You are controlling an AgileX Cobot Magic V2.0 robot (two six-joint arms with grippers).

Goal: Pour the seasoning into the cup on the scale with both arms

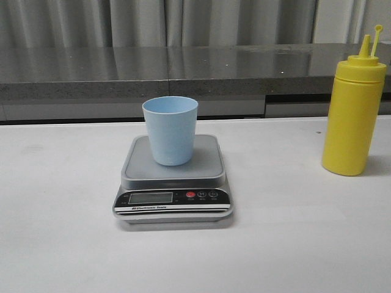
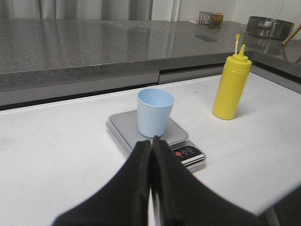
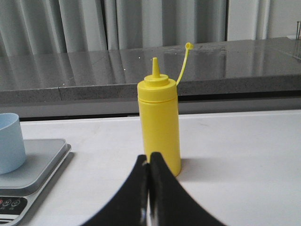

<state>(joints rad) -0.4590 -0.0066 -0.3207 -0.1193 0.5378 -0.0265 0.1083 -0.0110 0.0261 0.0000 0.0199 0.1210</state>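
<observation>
Nearest the robot, the two end effectors sit well above the white worktop (image 1: 61, 244), each seen only from its own wrist camera. The left end effector (image 2: 151, 141) has its black fingers pressed together with nothing between them, and it points at the scale. The right end effector (image 3: 149, 157) is likewise closed and empty, aimed squarely at the seasoning bottle but some way back from it, not touching it. Neither arm appears in the front view, so both seem held back from the things.

Next out, the digital kitchen scale (image 1: 172, 174) lies flat at the middle of the worktop, black panel and red button facing the robot. The pale blue cup (image 1: 170, 129) stands upright on its grey platform, roughly centred, mouth open. It looks light and thin-walled, easy to tip or nudge off centre.

Further right and well apart from the scale, the yellow seasoning bottle (image 1: 354, 113) stands upright, its small tip cap hanging off on a thin tether, so the nozzle appears uncovered. The plastic body probably yields under pressure and is smooth; a hold around the mid-body, below the shoulder, should steady it for tilting, though a hard squeeze could squirt contents early. The fingers would have to part first.

Behind all this runs a grey stone counter (image 1: 183, 67).
</observation>
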